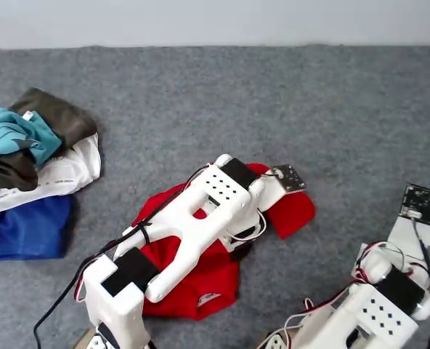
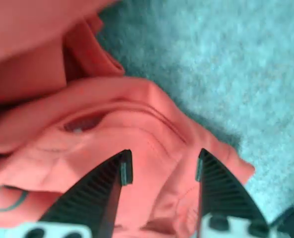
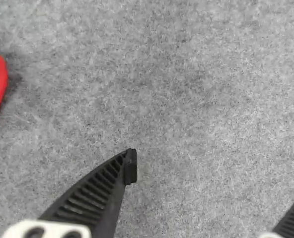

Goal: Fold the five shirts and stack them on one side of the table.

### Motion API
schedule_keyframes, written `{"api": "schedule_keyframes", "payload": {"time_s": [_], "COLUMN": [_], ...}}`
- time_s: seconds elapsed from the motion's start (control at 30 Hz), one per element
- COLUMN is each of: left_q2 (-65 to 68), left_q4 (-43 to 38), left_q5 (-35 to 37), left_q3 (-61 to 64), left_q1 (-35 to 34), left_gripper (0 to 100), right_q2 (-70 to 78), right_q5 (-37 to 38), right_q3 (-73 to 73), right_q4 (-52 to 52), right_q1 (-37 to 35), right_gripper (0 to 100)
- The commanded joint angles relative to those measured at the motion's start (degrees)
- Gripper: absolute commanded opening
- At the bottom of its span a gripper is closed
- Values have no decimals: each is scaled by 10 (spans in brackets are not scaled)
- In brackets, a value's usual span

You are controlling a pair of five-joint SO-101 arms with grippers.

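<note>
Left tool (image 2: 162, 167), jaws apart, hangs low over the red shirt (image 2: 152, 114).

White arms (image 1: 193, 225), black ribbed fingers (image 2: 102, 193) (thin wires (image 1: 375, 249))

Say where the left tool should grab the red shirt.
Probably the raised ridge of the red shirt near its free edge by the bare carpet. The left tool hangs open straddling that ridge, so come straight down from above and pinch across it; flatter fabric elsewhere offers less to bite.
</note>
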Motion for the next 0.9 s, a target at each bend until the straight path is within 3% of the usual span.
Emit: {"api": "schedule_keyframes", "payload": {"time_s": [0.0,0.5,0.8,0.87], "left_q2": [-2,112,110,99], "left_q4": [-28,-23,120,118], "left_q5": [-6,-7,-4,-4], "left_q3": [3,2,-164,-208], "left_q1": [0,0,-19,-34], "left_gripper": [158,21,14,14], "right_q2": [-1,-4,-5,-5], "right_q5": [-2,-2,-2,-2], "right_q3": [-2,-2,11,18], "right_q4": [-10,-10,-15,-22], "right_q1": [4,4,4,4], "right_gripper": [475,475,475,475]}}
